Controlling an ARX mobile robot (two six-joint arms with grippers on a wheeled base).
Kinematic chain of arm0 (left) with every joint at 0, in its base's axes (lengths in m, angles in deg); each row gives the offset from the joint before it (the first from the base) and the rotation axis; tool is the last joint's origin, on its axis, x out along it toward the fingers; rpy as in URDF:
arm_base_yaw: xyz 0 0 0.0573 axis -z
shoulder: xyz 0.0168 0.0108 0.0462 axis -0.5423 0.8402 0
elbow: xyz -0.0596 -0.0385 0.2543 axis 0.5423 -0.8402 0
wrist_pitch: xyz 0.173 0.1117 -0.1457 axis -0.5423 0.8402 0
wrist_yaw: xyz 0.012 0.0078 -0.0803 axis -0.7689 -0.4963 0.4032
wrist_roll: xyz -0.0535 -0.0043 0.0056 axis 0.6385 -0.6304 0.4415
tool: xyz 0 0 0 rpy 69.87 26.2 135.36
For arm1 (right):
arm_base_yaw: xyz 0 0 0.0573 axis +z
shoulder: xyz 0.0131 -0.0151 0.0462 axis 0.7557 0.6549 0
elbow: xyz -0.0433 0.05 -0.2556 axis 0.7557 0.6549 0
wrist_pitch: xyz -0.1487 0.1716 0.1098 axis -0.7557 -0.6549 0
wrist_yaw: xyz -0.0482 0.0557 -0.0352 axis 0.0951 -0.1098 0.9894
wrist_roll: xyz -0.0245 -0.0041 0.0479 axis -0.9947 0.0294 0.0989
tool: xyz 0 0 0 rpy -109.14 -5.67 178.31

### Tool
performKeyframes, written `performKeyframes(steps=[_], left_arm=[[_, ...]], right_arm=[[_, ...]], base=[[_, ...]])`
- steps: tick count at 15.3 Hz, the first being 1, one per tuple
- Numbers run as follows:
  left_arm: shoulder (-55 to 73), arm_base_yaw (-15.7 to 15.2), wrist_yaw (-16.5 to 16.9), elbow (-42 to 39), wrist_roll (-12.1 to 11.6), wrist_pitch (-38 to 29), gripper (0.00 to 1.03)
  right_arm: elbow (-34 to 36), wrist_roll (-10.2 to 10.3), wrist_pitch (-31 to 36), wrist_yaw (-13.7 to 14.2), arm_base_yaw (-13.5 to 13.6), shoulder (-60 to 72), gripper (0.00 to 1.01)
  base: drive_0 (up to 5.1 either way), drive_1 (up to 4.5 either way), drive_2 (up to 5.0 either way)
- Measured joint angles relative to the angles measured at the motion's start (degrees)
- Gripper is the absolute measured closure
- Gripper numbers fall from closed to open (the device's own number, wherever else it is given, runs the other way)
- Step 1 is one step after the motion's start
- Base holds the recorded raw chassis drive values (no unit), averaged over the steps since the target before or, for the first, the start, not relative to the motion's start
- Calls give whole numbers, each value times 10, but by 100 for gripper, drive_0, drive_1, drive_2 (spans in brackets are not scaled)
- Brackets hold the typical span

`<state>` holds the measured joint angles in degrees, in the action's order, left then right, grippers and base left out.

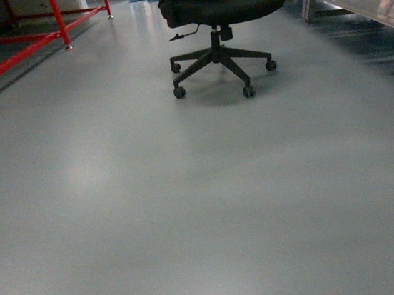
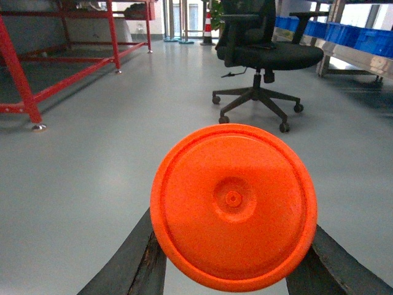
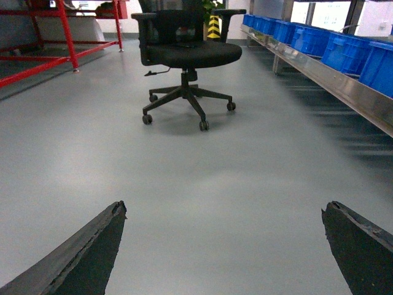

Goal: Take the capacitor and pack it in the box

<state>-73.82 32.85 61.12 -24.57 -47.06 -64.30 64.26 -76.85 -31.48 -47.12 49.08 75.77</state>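
I see an orange disc-shaped object (image 2: 233, 206) between the left jaws (image 2: 233, 258), which are closed against its edges; I cannot tell whether it is the capacitor. The box appears in none of my views. The right jaws (image 3: 224, 246) are spread wide and hold nothing. Ahead on the grey floor (image 1: 190, 206): a black office chair (image 1: 213, 16), a red frame (image 1: 25, 39), blue crates (image 3: 331, 40).

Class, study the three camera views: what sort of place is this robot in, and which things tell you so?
Probably a workshop or factory floor. A bare grey floor runs past red steel frames, a metal bench line carrying blue plastic crates, and a black office chair on castors.
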Motion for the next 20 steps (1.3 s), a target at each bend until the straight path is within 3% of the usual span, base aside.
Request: performKeyframes(steps=[20], left_arm=[[0, 0, 0, 0, 0, 0, 61]], right_arm=[[0, 0, 3, 0, 0, 0, 3]], base=[[-496, 249, 249]])
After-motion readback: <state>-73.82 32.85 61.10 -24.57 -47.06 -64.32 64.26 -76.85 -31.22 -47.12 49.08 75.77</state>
